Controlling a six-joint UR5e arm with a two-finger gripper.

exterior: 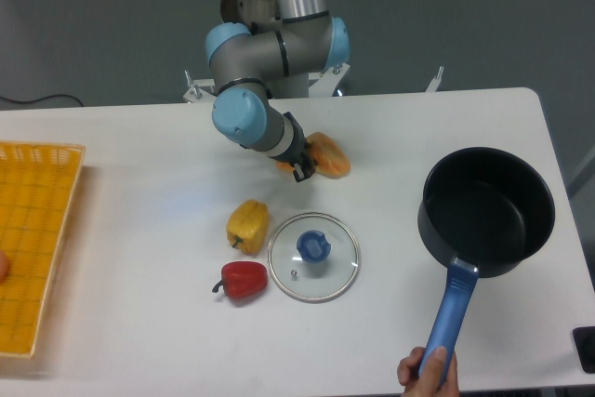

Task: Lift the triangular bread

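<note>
1. Triangular bread (329, 155), the small orange-tan wedge with rounded corners, sat at the far middle of the white table (139, 146), tucked against the black two-finger gripper (299, 167) of the blue-and-grey arm. You could not tell from this view whether it rested on the table or was already lifted.
2. You could not tell how the jaws stood: the wrist hid most of them, and only one dark fingertip showed at the wedge's near-left edge. If they were only pinching a corner, the rounded wedge could have squirted out on the lift.
3. The wedge's sloped, rounded faces looked poor for a flat pinch; an off-centre grip could have let it twist and drop.
4. The yellow bell pepper (247, 226), the red bell pepper (244, 280) and the round glass lid with a blue knob (314, 256) lay nearer the camera, well apart from the wedge. A dropped wedge could have rolled toward them.
5. A person's hand (429, 367) held the black saucepan with a blue handle (486, 212) at the right. If it had swung left, it could have met the arm's path.
</note>
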